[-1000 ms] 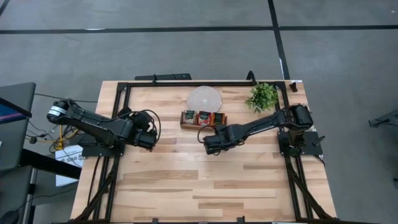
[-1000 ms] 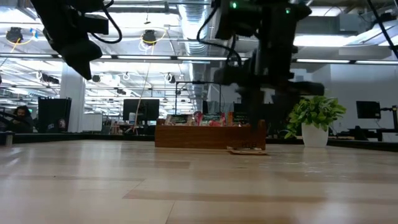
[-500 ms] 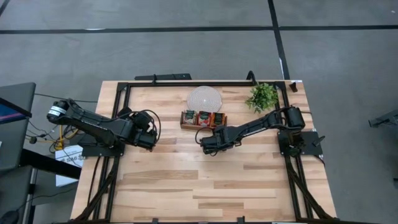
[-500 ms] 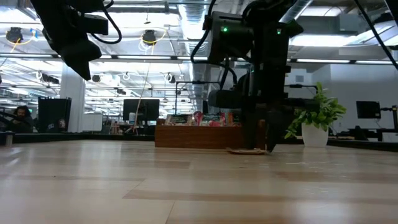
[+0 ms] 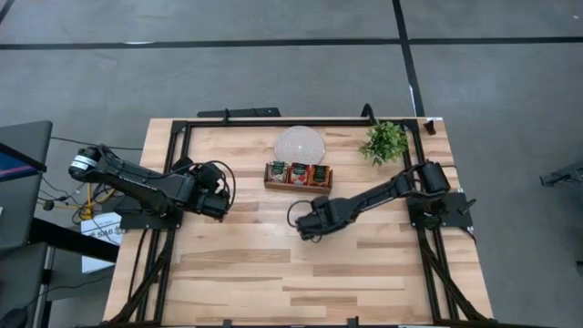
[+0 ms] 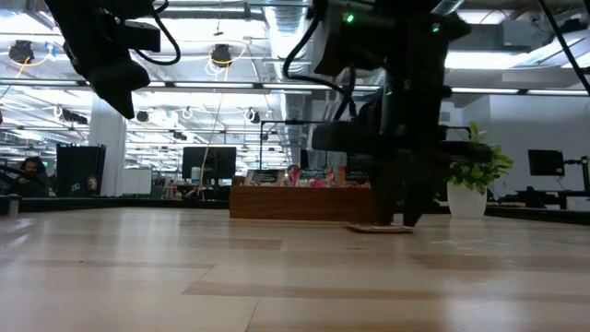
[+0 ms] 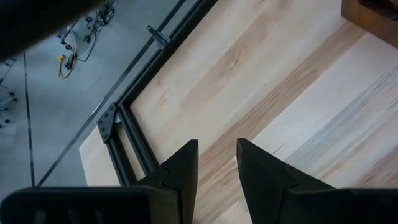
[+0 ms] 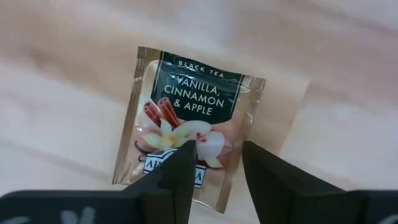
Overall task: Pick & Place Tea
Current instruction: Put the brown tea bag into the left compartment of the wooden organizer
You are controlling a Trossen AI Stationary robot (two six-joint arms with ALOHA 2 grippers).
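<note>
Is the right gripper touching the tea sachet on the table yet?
Cannot tell. In the right wrist view the right gripper hangs open over the flat, dark-labelled tea sachet, its fingertips overlapping it. In the low view the arm hides the fingertips.

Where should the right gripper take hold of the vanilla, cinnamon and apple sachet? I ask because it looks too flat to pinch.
Probably at an edge, from straight above. The sachet lies flat on the table, label up, so only its thin rim offers a bite. The right gripper is poised over its lower edge, fingers open, well placed to close there.
</note>
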